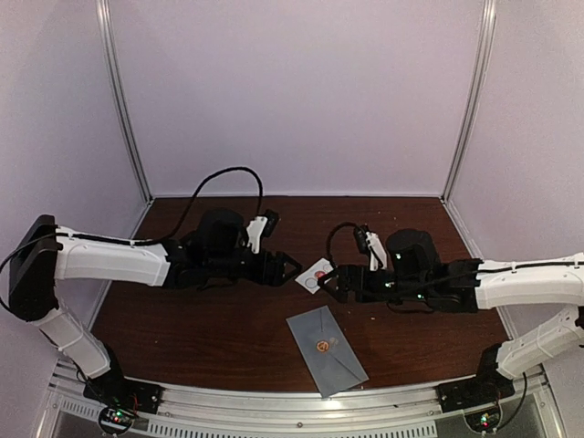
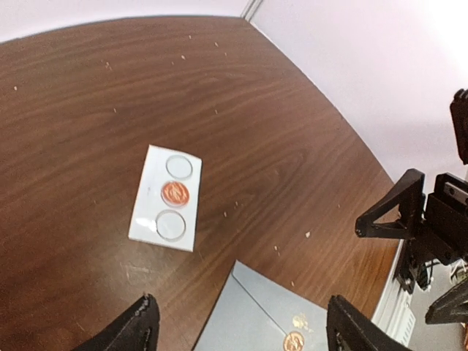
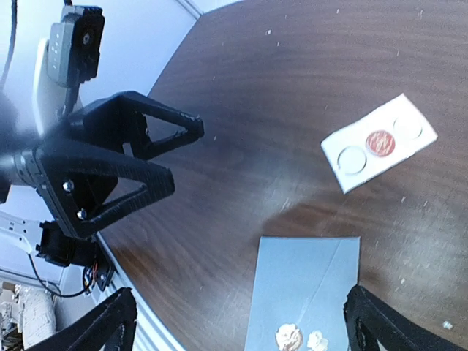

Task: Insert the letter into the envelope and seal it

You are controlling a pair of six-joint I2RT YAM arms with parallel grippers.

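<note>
The grey-blue envelope (image 1: 326,349) lies flat near the table's front edge. Its triangular flap is folded down with a red round sticker (image 1: 321,346) at the tip. It also shows in the left wrist view (image 2: 256,314) and the right wrist view (image 3: 303,292). No letter is in view. My left gripper (image 1: 291,267) is open and empty, hovering above the table behind the envelope. My right gripper (image 1: 332,283) is open and empty, facing the left one. A small white card (image 1: 316,275) with one red sticker lies between them.
The white sticker card (image 2: 166,197) carries one red sticker and two empty circles; it also shows in the right wrist view (image 3: 379,142). Pale booth walls with metal posts (image 1: 123,100) enclose the brown table (image 1: 210,319). A metal rail (image 1: 274,406) runs along the front edge.
</note>
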